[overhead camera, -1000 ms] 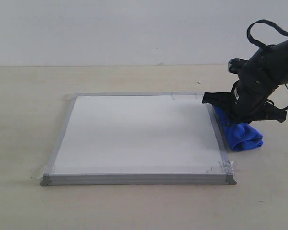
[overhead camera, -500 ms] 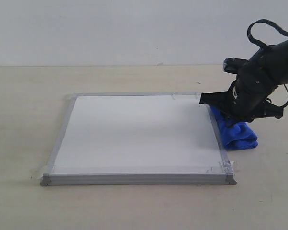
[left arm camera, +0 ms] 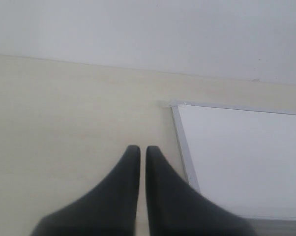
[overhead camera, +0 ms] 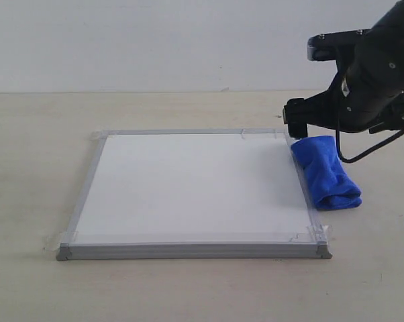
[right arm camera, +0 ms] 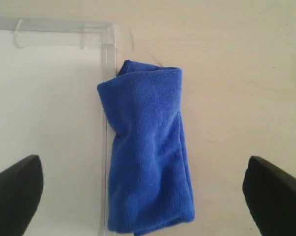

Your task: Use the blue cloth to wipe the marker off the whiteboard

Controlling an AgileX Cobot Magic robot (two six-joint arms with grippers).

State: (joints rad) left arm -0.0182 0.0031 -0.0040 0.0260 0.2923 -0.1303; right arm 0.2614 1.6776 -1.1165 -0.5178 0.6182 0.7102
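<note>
Blue cloth (overhead camera: 326, 176) lies on the table (overhead camera: 188, 288), off the wiping surface, with one long side against the frame of the whiteboard (overhead camera: 188, 188). The left gripper (left arm camera: 139, 147) is well apart from it. Its fingers are drawn to a narrow slit and hold nothing, and a board corner lies just ahead of its tips. No marker lines can be made out on the board. The right gripper (right arm camera: 144, 162) hangs straight above the blue cloth, spread wide and empty, with a finger out to each side. The bundle's long axis runs crosswise to the line between those fingers, so closing would pinch its narrow width. That arm is clearly nearer, and a straight descent looks right.
</note>
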